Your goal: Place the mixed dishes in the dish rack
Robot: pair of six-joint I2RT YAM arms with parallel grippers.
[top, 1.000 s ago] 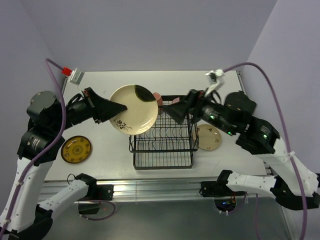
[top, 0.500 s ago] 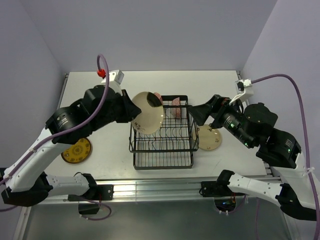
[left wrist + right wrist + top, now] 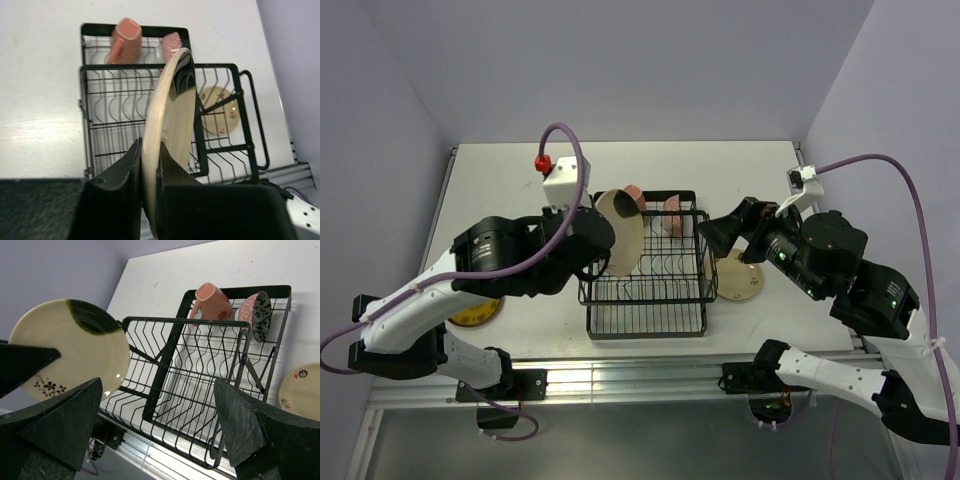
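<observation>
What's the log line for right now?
left gripper: shut on cream plate, on edge over dish rack | right gripper: open, empty | mug, bowl: in rack

No readable text or labels; tiny dark marks on flat-lying cream plate point(image 3: 302, 392) illegible.

Top view high overhead, facing down; wrist views close, oblique; all share dish rack point(image 3: 650, 290)

- White flat tabletop point(image 3: 720, 165) carries everything.
- Black wire rectangular dish rack point(image 3: 645, 290) stands on it, about mid-table.
- Yellow patterned round plate point(image 3: 470, 317) lies flat, left of the rack, partly hidden.
- Cream round plate with small floral marks point(image 3: 742, 283) lies flat, just right of the rack.
</observation>
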